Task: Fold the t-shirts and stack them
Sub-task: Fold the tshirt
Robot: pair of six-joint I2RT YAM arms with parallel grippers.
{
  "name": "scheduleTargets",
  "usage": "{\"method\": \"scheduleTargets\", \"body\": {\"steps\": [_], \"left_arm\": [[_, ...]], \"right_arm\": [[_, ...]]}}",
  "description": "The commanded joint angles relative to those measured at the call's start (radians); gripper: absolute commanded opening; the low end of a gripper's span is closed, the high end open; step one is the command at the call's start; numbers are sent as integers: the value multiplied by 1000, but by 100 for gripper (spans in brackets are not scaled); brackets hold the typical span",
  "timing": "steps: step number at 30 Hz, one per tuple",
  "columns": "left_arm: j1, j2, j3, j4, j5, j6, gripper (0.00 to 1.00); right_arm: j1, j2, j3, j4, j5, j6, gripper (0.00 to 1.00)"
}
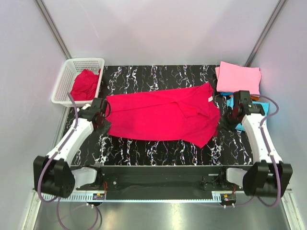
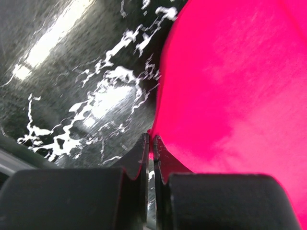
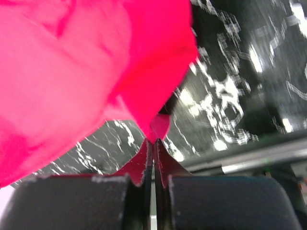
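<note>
A crimson-red t-shirt [image 1: 163, 115] lies stretched flat across the black marbled table [image 1: 144, 148], its collar end to the right. My left gripper [image 1: 101, 115] is shut on the shirt's left edge; the left wrist view shows the cloth [image 2: 230, 86] pinched at the tips [image 2: 150, 139]. My right gripper [image 1: 225, 120] is shut on the shirt's right corner, where a point of red cloth [image 3: 158, 127] is caught at the tips [image 3: 153, 140]. A second red t-shirt [image 1: 85, 84] lies crumpled in the basket. A folded pink t-shirt [image 1: 238, 76] tops a stack at the back right, with blue and orange cloth [image 1: 230, 101] beneath.
The white mesh basket [image 1: 64, 81] stands at the back left corner of the table. Grey walls close in the back and both sides. A metal rail [image 3: 259, 158] runs along the table edge in the right wrist view.
</note>
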Motion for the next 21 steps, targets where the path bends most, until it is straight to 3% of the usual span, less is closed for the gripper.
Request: {"method": "scheduleTargets", "body": {"steps": [1,21], "left_arm": [[3,67,78,34,-53,-18,0],[121,412,353,88,-44,-4,0]], "right_arm": [[4,71,63,119,-28,-43,0],[4,594,554,225,-64,-114,0]]}}
